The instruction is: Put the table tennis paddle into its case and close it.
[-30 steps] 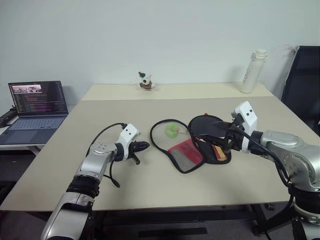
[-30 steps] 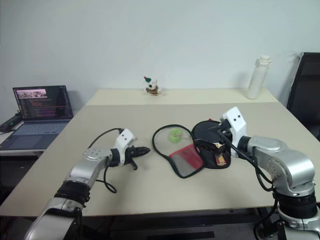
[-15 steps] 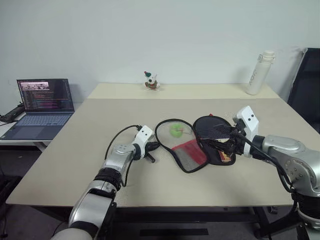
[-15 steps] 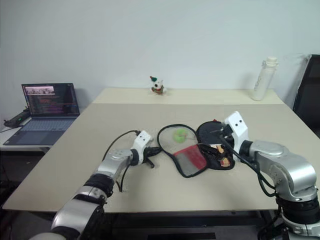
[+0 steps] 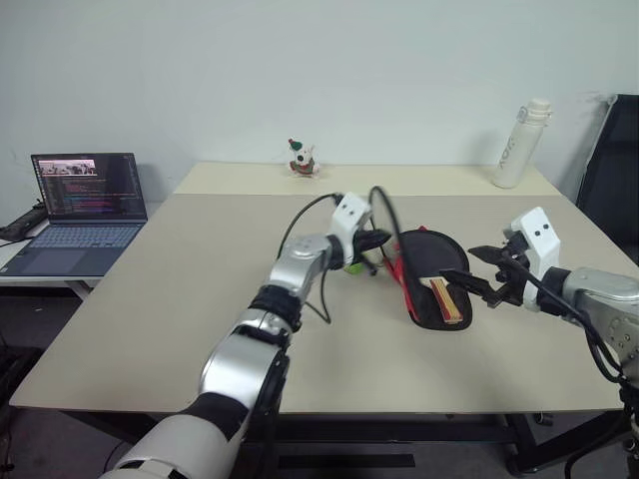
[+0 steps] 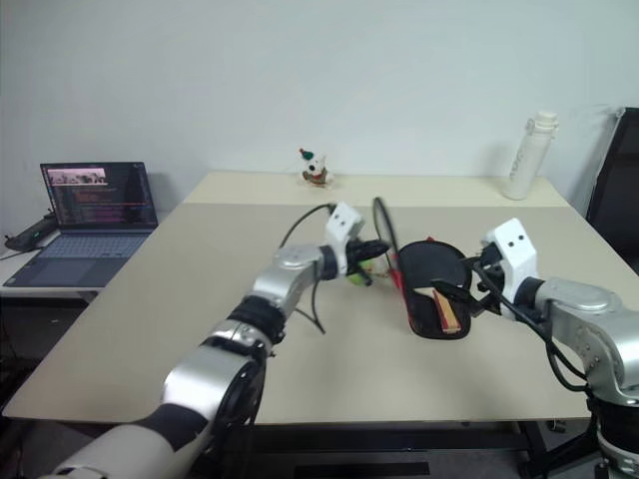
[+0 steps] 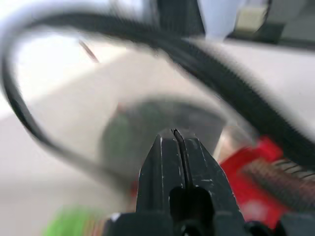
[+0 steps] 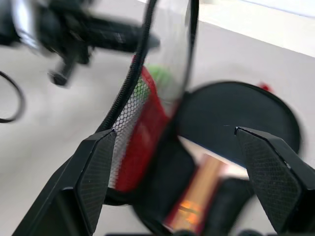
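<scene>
The left gripper is pressed together, empty, against the back of the case flap, which now stands raised on edge above the table; a second ago the flap lay flat and open, and this gripper hung well to the left of it, holding nothing. The left arm has swung right and upward across the table to reach that flap. The table tennis paddle lies in the lower half of the case, black face inward, its wooden handle with red sides pointing toward the table's near edge. The right gripper stands spread wide, just right of the handle and clear of it; earlier its fingers were down at the handle. A yellow-green ball sits behind the raised flap, beside the left gripper. A laptop, a small figurine and a white bottle remain where they were.
</scene>
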Controlling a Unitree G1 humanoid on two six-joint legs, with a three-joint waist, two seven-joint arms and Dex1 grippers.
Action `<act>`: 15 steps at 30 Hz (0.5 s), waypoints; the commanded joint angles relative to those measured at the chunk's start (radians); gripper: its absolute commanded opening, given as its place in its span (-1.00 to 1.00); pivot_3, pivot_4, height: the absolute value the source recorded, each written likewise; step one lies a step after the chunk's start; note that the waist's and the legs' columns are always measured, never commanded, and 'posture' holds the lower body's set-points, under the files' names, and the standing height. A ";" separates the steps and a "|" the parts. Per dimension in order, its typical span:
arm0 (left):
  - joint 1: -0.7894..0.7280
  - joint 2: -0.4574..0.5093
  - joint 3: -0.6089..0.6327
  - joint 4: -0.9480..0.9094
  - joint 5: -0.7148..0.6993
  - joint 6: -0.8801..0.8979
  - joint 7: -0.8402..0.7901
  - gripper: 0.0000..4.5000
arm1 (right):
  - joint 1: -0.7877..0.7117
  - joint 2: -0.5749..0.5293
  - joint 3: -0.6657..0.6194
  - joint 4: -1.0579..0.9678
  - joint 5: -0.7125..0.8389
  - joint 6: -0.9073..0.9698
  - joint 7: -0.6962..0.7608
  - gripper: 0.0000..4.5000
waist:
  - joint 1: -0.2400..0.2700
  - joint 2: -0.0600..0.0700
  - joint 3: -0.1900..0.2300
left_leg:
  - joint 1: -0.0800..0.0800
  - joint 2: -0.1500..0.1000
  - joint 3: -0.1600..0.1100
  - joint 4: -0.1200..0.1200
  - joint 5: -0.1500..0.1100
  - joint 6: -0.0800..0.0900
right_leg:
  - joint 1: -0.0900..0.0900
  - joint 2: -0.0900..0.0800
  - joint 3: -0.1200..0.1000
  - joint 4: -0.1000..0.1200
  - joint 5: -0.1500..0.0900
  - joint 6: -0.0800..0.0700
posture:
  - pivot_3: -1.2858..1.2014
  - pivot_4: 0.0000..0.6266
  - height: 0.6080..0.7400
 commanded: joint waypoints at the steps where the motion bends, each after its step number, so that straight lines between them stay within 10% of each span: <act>1: -0.067 -0.055 0.025 0.072 -0.005 -0.053 0.051 -0.98 | -0.017 -0.034 -0.037 0.016 -0.022 -0.006 -0.026 0.89 | -0.002 0.000 0.000 | 0.000 0.000 0.000 0.000 0.000 0.000 | 0.000 0.000 0.000 0.000 0.000 0.000 | 0.03 -0.52 1.00; 15: 0.082 0.054 0.063 -0.120 -0.066 0.016 -0.132 -0.99 | -0.109 0.032 0.034 0.347 -0.116 -0.087 -0.067 0.94 | -0.020 0.000 0.000 | 0.002 0.001 0.001 0.000 0.000 0.000 | 0.000 0.001 0.002 0.004 0.000 0.000 | 0.03 -0.52 1.00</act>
